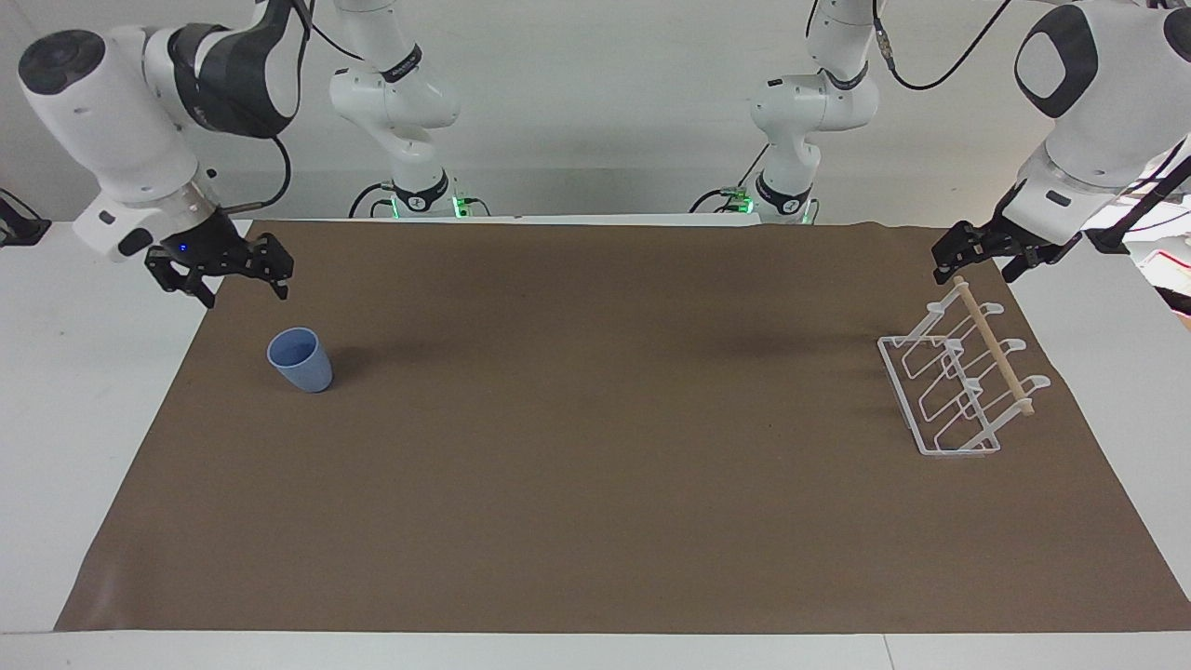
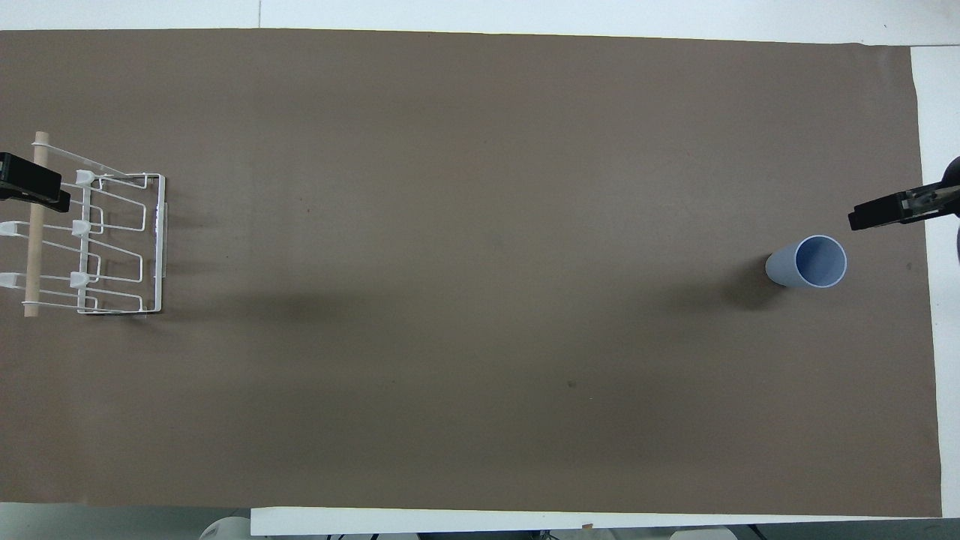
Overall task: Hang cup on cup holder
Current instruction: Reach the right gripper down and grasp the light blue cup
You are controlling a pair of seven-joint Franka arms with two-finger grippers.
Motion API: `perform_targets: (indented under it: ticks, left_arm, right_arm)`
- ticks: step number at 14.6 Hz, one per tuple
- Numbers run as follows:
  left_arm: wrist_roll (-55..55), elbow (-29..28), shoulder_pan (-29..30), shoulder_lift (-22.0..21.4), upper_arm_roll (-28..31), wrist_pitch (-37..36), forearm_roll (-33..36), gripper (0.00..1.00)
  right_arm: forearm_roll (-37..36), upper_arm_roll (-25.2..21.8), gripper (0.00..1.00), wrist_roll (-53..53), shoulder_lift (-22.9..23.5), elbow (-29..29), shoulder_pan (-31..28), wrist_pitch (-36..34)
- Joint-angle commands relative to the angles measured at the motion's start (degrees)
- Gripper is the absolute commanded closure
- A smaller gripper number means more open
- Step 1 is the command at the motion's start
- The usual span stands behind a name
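Right pincer [image 1: 244, 290] hangs splayed wide near the upright cup [image 1: 300, 360]; left pincer [image 1: 984, 268], also wide, waits.

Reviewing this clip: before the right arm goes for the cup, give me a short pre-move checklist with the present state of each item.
1. Cup upright, mouth up, standing free on the brown mat: ok.
2. Right gripper open and holding nothing: ok.
3. Right gripper lined up with the cup: not ok; it hangs over the mat's edge at the right arm's end, not over the cup.
4. Cup holder standing on its base at the left arm's end, prongs free of cups: ok.
5. Left gripper out of the way: cannot tell; it waits above the robot-side end of the holder's wooden dowel, touching nothing, but whether it is clear enough cannot be judged.
6. Mat between cup and holder free of other things: ok.
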Motion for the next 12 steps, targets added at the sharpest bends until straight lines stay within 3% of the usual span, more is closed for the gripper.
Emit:
perform_targets:
  ticks: [1, 5, 8, 12]
  left_arm:
    - [0.5, -1.2, -0.6, -0.7, 0.8, 1.0, 0.1, 0.0]
    - [0.5, -1.2, -0.6, -0.6, 0.8, 1.1, 0.1, 0.0]
    - [0.5, -1.2, -0.5, -0.7, 0.8, 1.1, 0.1, 0.0]
    - [0.5, -1.2, -0.6, -0.7, 0.8, 1.0, 0.1, 0.0]
  right_arm:
    - [0.5, 0.4, 0.0, -4.5, 0.2, -7.5, -2.9, 7.6]
    - [2.3, 0.4, 0.02, -9.0, 5.0, -8.6, -4.9, 9.6]
    - [2.3, 0.4, 0.05, -9.2, 5.6, -10.1, -4.9, 10.3]
    - [2.3, 0.4, 0.13, -9.8, 6.1, -13.8, -4.7, 17.7]
